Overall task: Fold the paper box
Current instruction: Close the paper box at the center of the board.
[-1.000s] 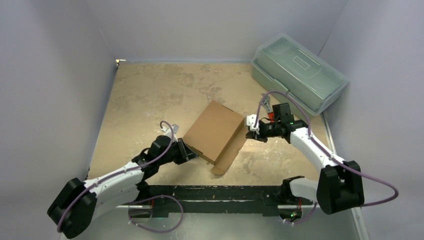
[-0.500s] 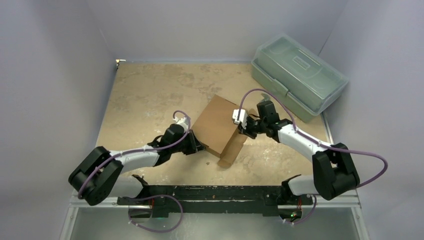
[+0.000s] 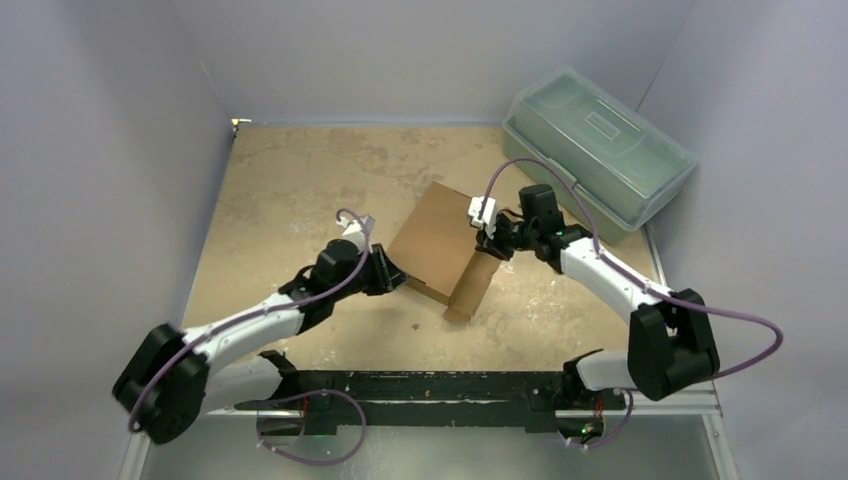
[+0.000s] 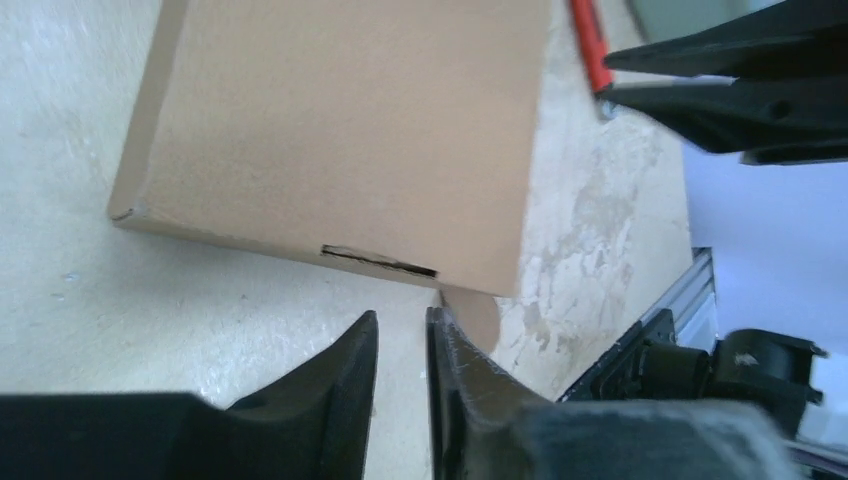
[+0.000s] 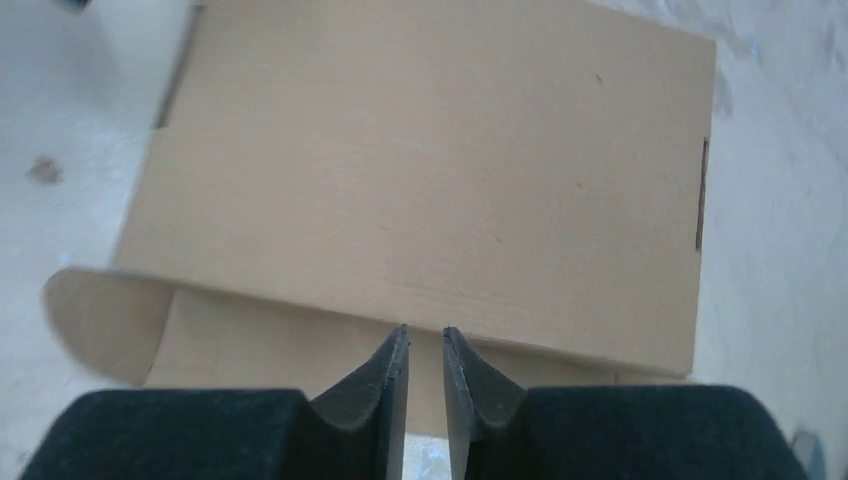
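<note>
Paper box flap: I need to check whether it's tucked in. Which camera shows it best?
The right wrist view: the flap lies untucked, sticking out past the paper box top panel, its rounded corner plain. The top external view shows it small; the left wrist view catches only a sliver.

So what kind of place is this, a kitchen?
More likely a robot lab booth: plain grey walls close in a scuffed table, with a left arm and right arm bolted at its near edge.
</note>
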Tool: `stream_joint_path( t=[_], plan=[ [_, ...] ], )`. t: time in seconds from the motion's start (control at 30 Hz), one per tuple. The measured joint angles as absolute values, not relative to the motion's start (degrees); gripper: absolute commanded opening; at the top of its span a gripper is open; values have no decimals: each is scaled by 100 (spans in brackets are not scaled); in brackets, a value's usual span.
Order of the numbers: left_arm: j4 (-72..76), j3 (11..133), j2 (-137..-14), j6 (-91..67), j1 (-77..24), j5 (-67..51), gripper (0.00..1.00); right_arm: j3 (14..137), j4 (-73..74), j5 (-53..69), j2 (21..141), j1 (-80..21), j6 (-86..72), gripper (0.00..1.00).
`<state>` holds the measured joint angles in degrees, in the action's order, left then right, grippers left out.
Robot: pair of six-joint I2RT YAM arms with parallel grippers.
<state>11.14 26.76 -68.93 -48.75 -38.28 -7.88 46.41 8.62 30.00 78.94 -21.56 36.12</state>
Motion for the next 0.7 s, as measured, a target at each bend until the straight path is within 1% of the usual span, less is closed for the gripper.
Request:
stream_joint_path(
  t=[0.03,0.07,0.1,0.13,0.17,0.2,0.23,0.33,0.37,0.47,0.53,0.57,0.6,0.63,0.67,0.7],
  plan=[
    [998,2622,-6532,-4836,-3830,-707,40,4762,1175,3251,7811,-2128,3931,59],
    [875,2556,-6147,-4812,-3830,-642,51,4818,1457,3448,7686,-2095,4283,74],
    [766,2495,-5756,-4775,-3828,-561,62,4827,1752,3671,7526,-2080,4637,84],
    [701,2436,-5452,-4762,-3828,-510,75,4816,1990,3828,7393,-2073,4928,93],
    [607,2364,-5094,-4733,-3828,-434,86,4768,2211,4016,7220,-2071,5290,98],
    [526,2300,-4783,-4698,-3828,-375,97,4692,2421,4189,7052,-2071,5610,99],
    [443,2237,-4482,-4705,-3828,-311,99,4606,2606,4359,6890,-2071,5870,99],
    [235,2123,-3924,-4711,-3828,-198,99,4436,3085,4777,6613,-2071,6348,99],
    [187,2091,-3830,-4709,-3828,-172,99,4431,3221,4882,6584,-2078,6449,97],
    [89,2069,-3835,-4707,-3828,-141,95,4423,3385,4919,6576,-2217,6569,87],
    [-32,2069,-4062,-4692,-3828,-58,93,4320,3321,4803,6549,-2473,6543,75],
    [-117,2069,-4209,-4685,-3828,14,91,4209,3236,4698,6525,-2646,6514,67],
    [-189,2071,-4335,-4676,-3828,89,91,4075,3155,4576,6514,-2805,6471,56],
    [-285,2075,-4534,-4663,-3828,200,89,3975,3116,4458,6528,-2915,6423,38],
    [-351,2075,-4650,-4646,-3828,279,88,3874,3079,4318,6569,-3013,6355,28],
    [-414,2075,-4737,-4626,-3828,390,87,3822,3046,4160,6641,-3068,6272,22]
  ],
)
